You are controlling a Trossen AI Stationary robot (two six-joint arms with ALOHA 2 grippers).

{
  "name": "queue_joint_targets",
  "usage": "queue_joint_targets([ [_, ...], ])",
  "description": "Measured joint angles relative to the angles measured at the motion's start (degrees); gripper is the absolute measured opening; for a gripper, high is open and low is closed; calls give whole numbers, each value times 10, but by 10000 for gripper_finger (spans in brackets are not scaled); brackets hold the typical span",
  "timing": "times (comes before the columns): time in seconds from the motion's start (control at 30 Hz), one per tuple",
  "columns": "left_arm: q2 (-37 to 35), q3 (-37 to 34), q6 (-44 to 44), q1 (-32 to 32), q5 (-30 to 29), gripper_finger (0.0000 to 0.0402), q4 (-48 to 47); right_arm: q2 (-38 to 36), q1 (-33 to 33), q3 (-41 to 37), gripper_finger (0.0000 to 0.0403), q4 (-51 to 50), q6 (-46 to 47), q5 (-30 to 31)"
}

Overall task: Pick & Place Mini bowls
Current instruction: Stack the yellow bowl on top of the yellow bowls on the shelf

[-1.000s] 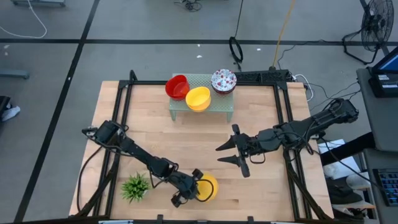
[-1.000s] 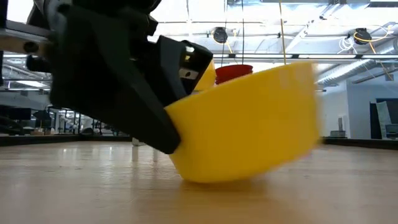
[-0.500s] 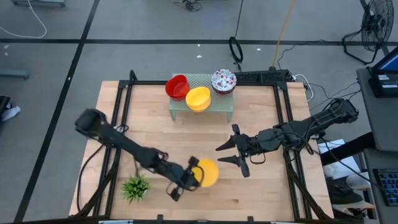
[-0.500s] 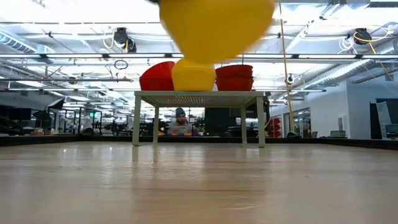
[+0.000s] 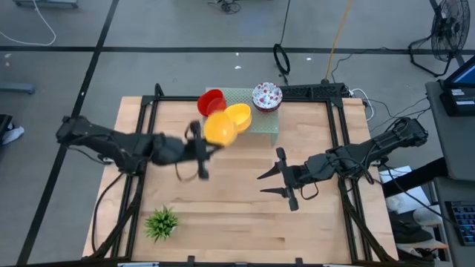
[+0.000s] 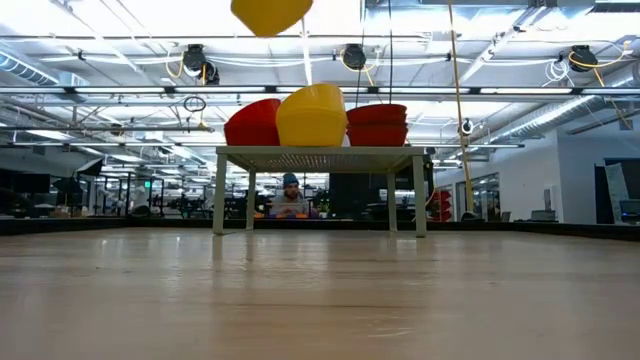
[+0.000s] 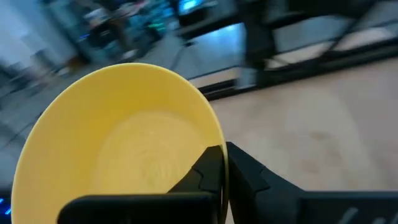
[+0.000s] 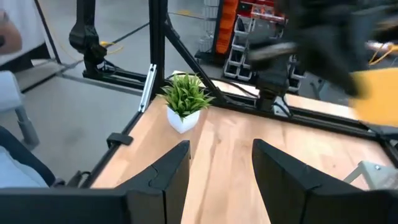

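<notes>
Behind the wooden table point(image 5: 237, 200) we see an open hall with ceiling lights; toward its left edge stands a small green plant point(image 5: 162, 222); the left gripper point(image 5: 199, 148) pinches the rim of a yellow bowl point(image 5: 220, 128), raised beside the green rack point(image 5: 269, 124) bearing red point(image 5: 211, 101), yellow point(image 5: 240, 115) and speckled point(image 5: 267, 95) bowls; the right gripper point(image 5: 271, 183) hovers wide, holding nothing.

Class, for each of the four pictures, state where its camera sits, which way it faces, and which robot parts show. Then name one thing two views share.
High view: overhead, facing straight down; both arms, left tool, right tool.
Low view: at tabletop height, facing level toward the green riser; no arm shows.
Left wrist view: on the left arm, facing its held yellow bowl; its fingers show.
Right wrist view: on the right arm, facing the plant; its fingers show.
Shared: the plant shows in high and right wrist views.
</notes>
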Motion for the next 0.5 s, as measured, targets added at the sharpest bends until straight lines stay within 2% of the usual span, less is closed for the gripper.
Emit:
queue_joint_targets([
  [0.1,-14,0,1,66,19,9,-5,0,0,0,160,-1,-20,0],
  [0.27,6,0,-3,166,142,8,11,0,0,0,160,-7,-34,0],
  [0.4,38,-1,-2,211,148,8,41,0,0,0,160,-24,-30,0],
  [0.5,59,0,-2,233,174,5,48,0,0,0,160,-40,-30,0],
])
